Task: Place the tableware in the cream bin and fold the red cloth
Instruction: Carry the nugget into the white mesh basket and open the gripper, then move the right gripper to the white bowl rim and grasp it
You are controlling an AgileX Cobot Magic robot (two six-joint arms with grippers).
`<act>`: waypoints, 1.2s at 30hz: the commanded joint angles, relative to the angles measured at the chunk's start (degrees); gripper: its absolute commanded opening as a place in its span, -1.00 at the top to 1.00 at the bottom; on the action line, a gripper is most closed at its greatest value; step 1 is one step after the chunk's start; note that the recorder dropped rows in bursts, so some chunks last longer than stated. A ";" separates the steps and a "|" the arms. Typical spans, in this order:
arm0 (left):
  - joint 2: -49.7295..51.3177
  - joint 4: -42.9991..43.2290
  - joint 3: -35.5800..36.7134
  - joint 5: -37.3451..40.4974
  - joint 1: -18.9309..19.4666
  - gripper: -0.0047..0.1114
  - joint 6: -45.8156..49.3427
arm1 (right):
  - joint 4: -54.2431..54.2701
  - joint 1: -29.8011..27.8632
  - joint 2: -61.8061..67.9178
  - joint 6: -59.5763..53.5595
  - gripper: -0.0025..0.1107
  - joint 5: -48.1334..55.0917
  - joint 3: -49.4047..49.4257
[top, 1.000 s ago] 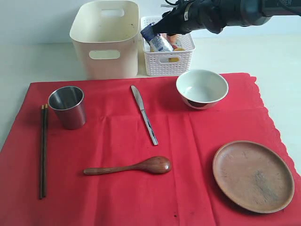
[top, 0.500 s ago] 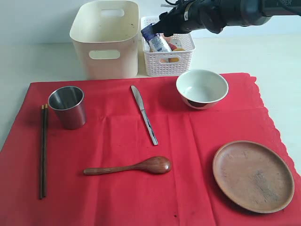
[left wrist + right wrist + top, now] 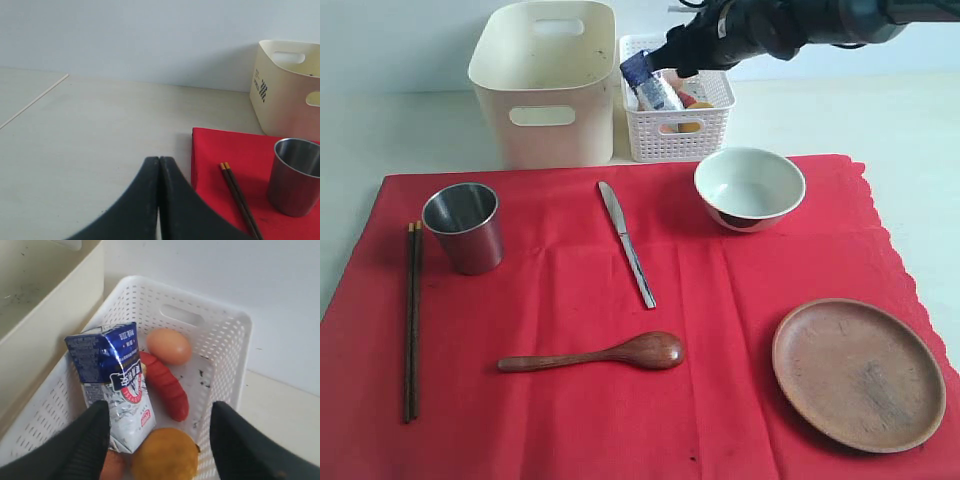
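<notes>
**While the tableware waits on the cloth, the right arm hangs over the basket**

With its jaws spread wide and nothing clamped between them, the right gripper (image 3: 160, 407) hovers above the white lattice basket (image 3: 675, 140). From its wrist camera you look straight down on the blue milk carton (image 3: 117, 385), an egg (image 3: 168, 346), a red sausage (image 3: 165, 385) and a lemon (image 3: 162, 455), all sitting inside the basket.

Over to the left gripper (image 3: 159, 162): fingers pressed tight together, gripping nothing, above bare table just off the edge of the red cloth (image 3: 580, 420).

The cloth lies spread flat, and every piece of tableware is on it. The steel cup (image 3: 466, 228) stands upright at the left, with the dark chopsticks (image 3: 412, 320) lying just beside it. The table knife (image 3: 626, 243) lies in the middle and the wooden spoon (image 3: 595, 355) below it. The bowl (image 3: 749, 187) sits at the upper right, and the round wooden plate (image 3: 858, 373) is at the lower right.

The cream bin (image 3: 560, 140) stands behind the cloth, right beside the basket. No tableware shows in the part of its inside that can be seen.
</notes>
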 commanded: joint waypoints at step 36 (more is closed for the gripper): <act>-0.11 -0.40 -0.01 -0.08 -0.42 0.90 -0.05 | -0.54 -0.68 -12.29 -23.70 0.96 18.29 12.43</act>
